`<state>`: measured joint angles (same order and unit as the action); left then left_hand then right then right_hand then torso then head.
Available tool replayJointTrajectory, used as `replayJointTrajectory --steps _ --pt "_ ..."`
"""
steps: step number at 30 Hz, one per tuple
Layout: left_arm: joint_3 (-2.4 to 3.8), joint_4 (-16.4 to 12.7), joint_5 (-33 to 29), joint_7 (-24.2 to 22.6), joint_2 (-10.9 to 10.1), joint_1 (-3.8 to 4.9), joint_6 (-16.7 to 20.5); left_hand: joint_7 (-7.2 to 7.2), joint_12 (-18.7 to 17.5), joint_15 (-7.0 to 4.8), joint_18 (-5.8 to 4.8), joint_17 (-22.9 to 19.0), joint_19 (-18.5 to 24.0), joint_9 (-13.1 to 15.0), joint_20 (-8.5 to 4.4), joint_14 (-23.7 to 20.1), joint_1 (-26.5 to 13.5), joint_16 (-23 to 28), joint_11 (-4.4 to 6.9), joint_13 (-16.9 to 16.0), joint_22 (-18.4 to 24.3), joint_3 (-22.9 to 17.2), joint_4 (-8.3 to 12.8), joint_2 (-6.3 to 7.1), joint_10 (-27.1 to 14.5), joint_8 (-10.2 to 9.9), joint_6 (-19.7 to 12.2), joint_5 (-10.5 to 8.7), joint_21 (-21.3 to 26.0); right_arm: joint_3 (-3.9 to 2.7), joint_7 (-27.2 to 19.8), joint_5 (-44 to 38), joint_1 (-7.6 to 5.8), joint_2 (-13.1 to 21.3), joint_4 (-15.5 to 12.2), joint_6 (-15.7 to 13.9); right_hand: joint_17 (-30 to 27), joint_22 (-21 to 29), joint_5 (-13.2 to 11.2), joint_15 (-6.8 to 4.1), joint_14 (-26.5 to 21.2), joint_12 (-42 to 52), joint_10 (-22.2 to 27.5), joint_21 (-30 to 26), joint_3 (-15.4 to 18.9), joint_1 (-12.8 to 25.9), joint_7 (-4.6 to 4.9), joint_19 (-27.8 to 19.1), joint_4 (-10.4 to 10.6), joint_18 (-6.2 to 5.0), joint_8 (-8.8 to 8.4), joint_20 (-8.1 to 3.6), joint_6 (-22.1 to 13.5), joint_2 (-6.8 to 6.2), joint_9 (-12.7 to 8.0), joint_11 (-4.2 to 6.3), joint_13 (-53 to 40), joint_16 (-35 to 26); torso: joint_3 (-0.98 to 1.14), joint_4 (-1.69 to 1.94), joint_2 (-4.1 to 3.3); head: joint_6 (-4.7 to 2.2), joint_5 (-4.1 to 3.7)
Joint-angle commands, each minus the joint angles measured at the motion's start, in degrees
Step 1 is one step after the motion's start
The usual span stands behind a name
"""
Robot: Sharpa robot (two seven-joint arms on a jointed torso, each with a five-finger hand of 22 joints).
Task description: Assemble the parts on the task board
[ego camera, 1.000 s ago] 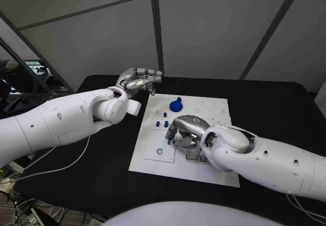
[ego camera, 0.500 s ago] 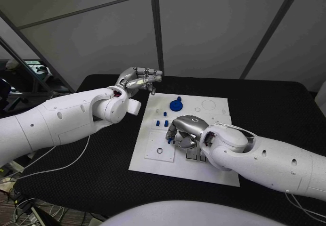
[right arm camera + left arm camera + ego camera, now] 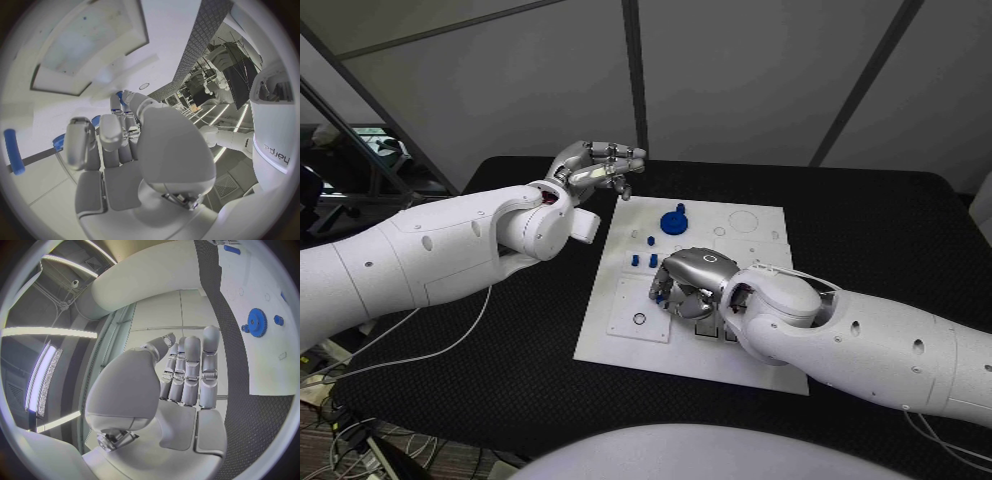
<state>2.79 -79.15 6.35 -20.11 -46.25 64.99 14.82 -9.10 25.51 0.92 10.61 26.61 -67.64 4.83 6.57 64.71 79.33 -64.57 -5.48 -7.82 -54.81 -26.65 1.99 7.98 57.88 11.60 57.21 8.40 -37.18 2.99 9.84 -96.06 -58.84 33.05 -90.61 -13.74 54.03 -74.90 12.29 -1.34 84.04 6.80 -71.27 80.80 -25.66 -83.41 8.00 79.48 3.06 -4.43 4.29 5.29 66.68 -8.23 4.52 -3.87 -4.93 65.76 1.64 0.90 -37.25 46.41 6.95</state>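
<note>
- The white task board [image 3: 625, 335] is seen lying in the middle of the black worktop [image 3: 877, 230], slightly turned.
- The right robot hand [image 3: 687, 283] is held low over the middle of the task board, fingers curled downward; in the right wrist view a small blue part [image 3: 119, 96] is seen at its fingertips [image 3: 128, 100], but whether it is pinched cannot be told.
- A blue peg [image 3: 13, 151] is seen lying on the board near that hand in the right wrist view.
- A blue gear [image 3: 675, 224] is seated on the far half of the board, with a smaller blue piece [image 3: 681, 210] just beyond it.
- A few short blue pegs [image 3: 643, 261] are stood upright between the gear and the right robot hand.
- The left robot hand [image 3: 597, 169] is raised above the worktop beyond the board's far left corner, well apart from the parts; its fingers [image 3: 190, 371] are partly bent and close side by side, and nothing is gripped.
</note>
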Motion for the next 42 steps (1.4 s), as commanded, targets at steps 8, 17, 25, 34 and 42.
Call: replayJointTrajectory --steps 8,17,25,34,42 --pt "0.04 0.0 -0.2 0.2 0.0 0.1 -1.1 -0.25 0.2 0.01 -0.3 -0.1 0.4 -0.1 -0.07 -0.1 -0.2 0.4 0.01 0.0 0.1 0.4 0.0 -0.41 -0.5 0.2 0.0 0.0 0.0 0.4 1.1 -1.2 0.21 0.4 0.0 -2.3 -4.2 5.2 -0.1 2.43 -0.4 -2.8 7.7 -3.9 -0.7 3.0 2.28 -4.7 0.3 -0.48 -0.84 1.6 -7.6 -2.65 -0.9 -2.47 1.3 -2.4 -0.01 0.03 0.06 -0.11 -0.01" --pt "0.04 0.0 -0.2 0.4 -0.1 0.09 -1.4 -0.26 0.2 0.02 -0.29 -0.1 0.5 -0.1 -0.06 -0.1 -0.2 0.5 0.01 0.0 0.1 0.5 0.0 -0.49 -0.5 0.2 0.0 0.02 0.1 0.41 0.3 -0.3 0.22 1.6 -1.3 -6.8 -6.2 7.5 0.2 2.78 -1.0 -2.0 10.5 -5.7 -0.3 3.3 2.38 -6.4 0.2 -1.08 -0.47 2.17 -8.5 -2.83 -0.7 -2.89 1.1 -3.4 0.03 -0.04 0.07 -0.31 -0.07" --pt "0.03 0.2 -0.2 0.5 -0.1 0.08 -1.6 -0.26 0.2 0.02 -0.29 -0.1 0.5 -0.1 -0.06 -0.1 -0.2 0.5 0.01 0.0 0.1 0.5 0.0 -0.49 -0.5 0.2 0.0 0.02 0.1 0.33 -0.6 1.9 0.19 5.0 -5.1 -10.6 -7.3 8.1 0.2 2.71 -1.3 -1.0 10.5 -6.1 -0.1 3.6 2.21 -6.8 0.3 -1.23 -0.36 2.18 -8.3 -2.85 -0.6 -2.73 0.9 -4.0 0.01 -0.04 0.09 -0.79 -0.13" --pt "-0.01 0.4 -0.2 0.5 -0.2 0.07 -1.7 -0.26 0.2 0.02 -0.29 -0.1 0.5 -0.1 -0.06 -0.1 -0.2 0.5 0.01 0.0 0.1 0.5 0.0 -0.49 -0.5 0.2 0.0 0.02 0.1 -2.75 3.0 3.8 -0.84 11.6 -9.2 -5.5 -7.7 7.9 -0.2 2.45 -1.3 0.3 10.5 -6.1 0.5 4.0 1.55 -6.6 0.6 -1.19 -0.25 2.02 -7.9 -3.07 -0.5 -2.32 0.9 -4.1 -0.02 -0.21 0.09 -1.55 -0.87" --pt "-0.08 0.6 -0.2 0.5 0.0 -0.02 -1.8 -0.26 0.3 0.02 -0.26 -0.2 0.5 -0.1 -0.06 -0.1 -0.2 0.5 0.0 0.0 0.2 0.5 0.0 -0.54 -0.6 0.2 0.0 0.03 0.3 -4.28 7.7 3.9 -2.78 14.8 -8.2 1.9 -15.1 14.6 -2.6 2.54 -3.8 3.1 15.6 -11.6 8.1 3.2 0.28 -11.5 2.0 -2.56 -0.55 2.02 -11.2 -2.96 -0.7 -2.3 0.8 -9.1 0.0 -0.02 0.03 -2.28 -1.9"
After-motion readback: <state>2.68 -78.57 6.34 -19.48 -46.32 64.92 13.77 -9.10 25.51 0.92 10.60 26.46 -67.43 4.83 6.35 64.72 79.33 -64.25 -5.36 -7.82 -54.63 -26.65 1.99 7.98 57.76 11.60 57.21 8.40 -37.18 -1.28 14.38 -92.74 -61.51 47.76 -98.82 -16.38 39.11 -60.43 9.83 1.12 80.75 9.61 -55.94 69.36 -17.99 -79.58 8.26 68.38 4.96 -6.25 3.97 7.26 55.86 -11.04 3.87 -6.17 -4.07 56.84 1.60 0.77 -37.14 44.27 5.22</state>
